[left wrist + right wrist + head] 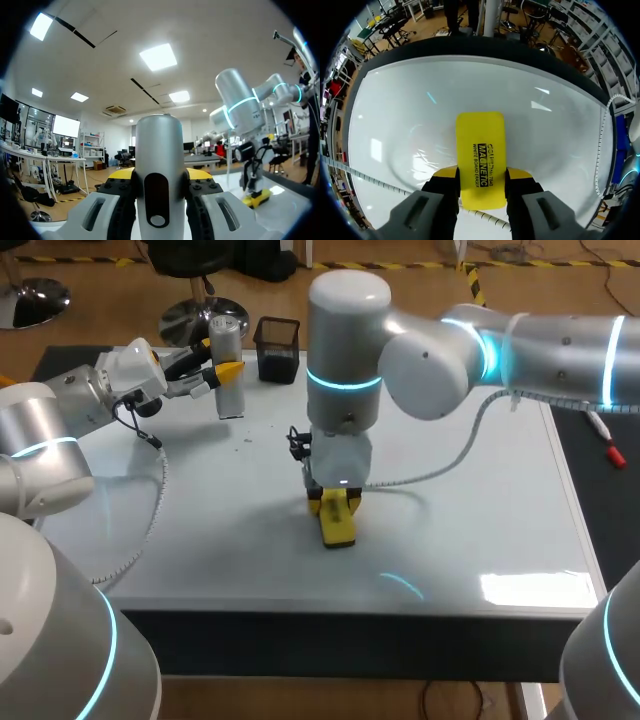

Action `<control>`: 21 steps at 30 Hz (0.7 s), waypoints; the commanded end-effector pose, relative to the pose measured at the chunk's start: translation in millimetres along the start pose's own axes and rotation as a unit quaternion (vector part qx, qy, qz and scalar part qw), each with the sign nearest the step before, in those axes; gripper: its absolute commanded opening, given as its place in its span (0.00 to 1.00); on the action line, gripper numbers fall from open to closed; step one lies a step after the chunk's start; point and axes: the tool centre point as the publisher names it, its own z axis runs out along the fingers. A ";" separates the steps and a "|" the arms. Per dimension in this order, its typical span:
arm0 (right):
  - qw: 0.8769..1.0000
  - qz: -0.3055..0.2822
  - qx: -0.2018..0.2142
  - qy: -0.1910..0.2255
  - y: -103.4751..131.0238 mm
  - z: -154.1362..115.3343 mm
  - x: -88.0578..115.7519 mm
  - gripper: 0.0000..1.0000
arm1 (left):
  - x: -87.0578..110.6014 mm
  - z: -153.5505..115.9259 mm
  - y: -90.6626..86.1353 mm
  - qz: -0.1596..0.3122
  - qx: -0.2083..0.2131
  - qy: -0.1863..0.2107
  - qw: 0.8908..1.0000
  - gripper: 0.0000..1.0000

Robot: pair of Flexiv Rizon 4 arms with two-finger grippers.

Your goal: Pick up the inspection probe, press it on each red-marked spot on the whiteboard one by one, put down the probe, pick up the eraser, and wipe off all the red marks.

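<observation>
While left claw (160, 176) grips probe (160, 145), right claw (482, 174) clamps eraser (480, 145), jutting ahead, flat on whiteboard (560, 135).

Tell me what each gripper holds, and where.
Left gripper clamps the silver probe around its middle; right gripper pinches the yellow eraser by its long sides.

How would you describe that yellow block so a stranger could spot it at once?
Find the big whiteboard, then the right gripper pointing down near its middle. The eraser is the flat block clamped in it: bright yellow with black print, unlike the silver probe and the black cup farther back.
</observation>
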 end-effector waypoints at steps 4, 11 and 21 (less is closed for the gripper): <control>1.000 0.012 0.001 0.005 5.0 5.8 23.1 0.00 | 0.1 0.3 -0.3 0.001 0.001 0.000 1.000 0.00; 0.999 0.035 -0.008 0.011 13.6 10.8 49.7 0.00 | 0.1 0.3 -0.3 0.001 0.001 0.000 1.000 0.00; 0.998 0.067 -0.012 0.015 25.0 9.7 79.4 0.00 | 0.1 0.3 -0.3 0.001 0.001 0.000 1.000 0.00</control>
